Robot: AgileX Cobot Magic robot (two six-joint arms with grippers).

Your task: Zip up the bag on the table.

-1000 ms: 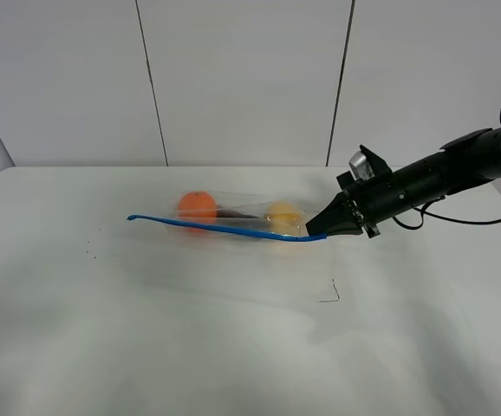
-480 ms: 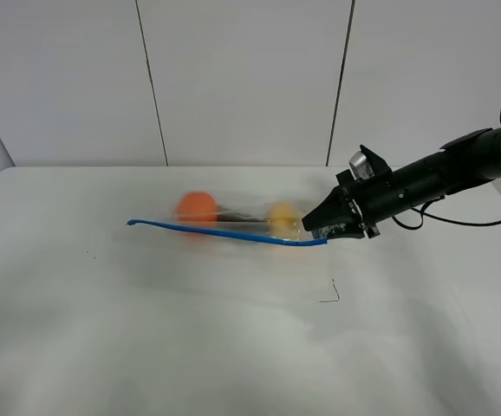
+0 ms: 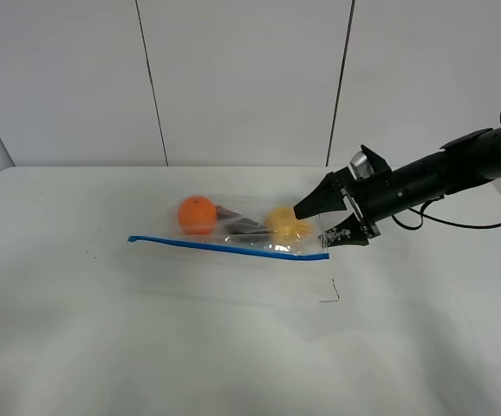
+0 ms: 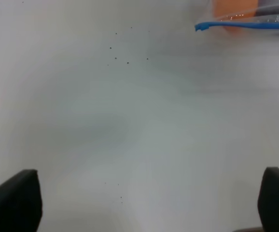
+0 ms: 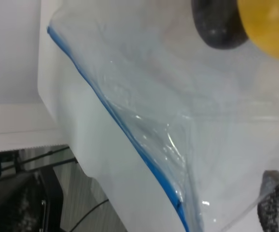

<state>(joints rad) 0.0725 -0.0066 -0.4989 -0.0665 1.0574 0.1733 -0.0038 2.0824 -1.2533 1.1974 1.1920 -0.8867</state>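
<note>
The clear bag (image 3: 252, 232) lies on the white table (image 3: 146, 338), with its blue zip strip (image 3: 224, 247) along the near edge still up off the table. Inside are an orange (image 3: 197, 213), a dark eggplant (image 3: 237, 225) and a yellow pear (image 3: 283, 222). My right gripper (image 3: 313, 227) is open at the bag's right end, jaws spread above and beside the corner, holding nothing. The right wrist view shows the strip (image 5: 125, 130), the pear (image 5: 270, 24) and one fingertip (image 5: 277, 203). My left gripper (image 4: 144, 203) is open over bare table, far from the strip's left end (image 4: 202, 26).
A small dark bent mark (image 3: 330, 295) lies on the table in front of the right gripper. A black cable (image 3: 476, 223) hangs behind the right arm. Dark specks (image 4: 122, 53) dot the table near the strip's left end. Panelled wall behind the table.
My right gripper opened and let go of the zip strip's right end. The bag's zip edge has begun to drop but has not yet settled flat on the table.
</note>
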